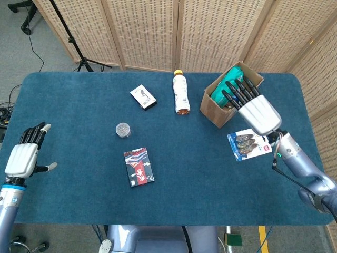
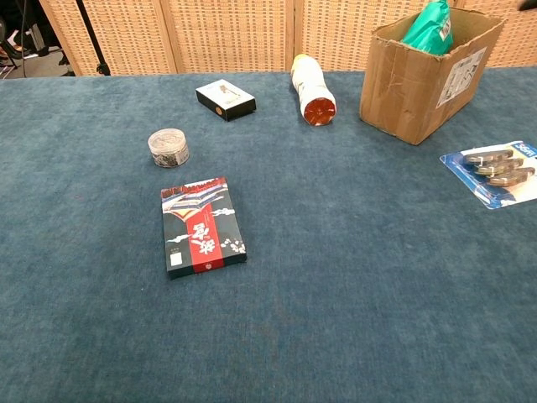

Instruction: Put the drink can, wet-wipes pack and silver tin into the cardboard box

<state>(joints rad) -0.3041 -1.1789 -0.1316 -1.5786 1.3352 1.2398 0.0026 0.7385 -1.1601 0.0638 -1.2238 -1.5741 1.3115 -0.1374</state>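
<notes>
The cardboard box (image 1: 216, 110) (image 2: 418, 85) stands at the table's back right. A green wet-wipes pack (image 1: 230, 76) (image 2: 430, 23) sticks up out of it. The silver tin (image 1: 122, 129) (image 2: 169, 147) sits on the blue cloth left of centre, far from both hands. No drink can shows; the box's inside is mostly hidden. In the head view my right hand (image 1: 254, 106) is open, fingers spread, just in front of the box and holding nothing. My left hand (image 1: 24, 156) is open at the table's left edge. Only a dark tip of my right hand shows in the chest view.
A white bottle (image 1: 180, 94) (image 2: 312, 91) lies left of the box. A small white-and-black carton (image 1: 143, 97) (image 2: 225, 99) lies behind the tin. A red-and-black flat pack (image 1: 139, 167) (image 2: 201, 225) lies mid-table. A blister pack (image 1: 248, 145) (image 2: 497, 172) lies near the right edge.
</notes>
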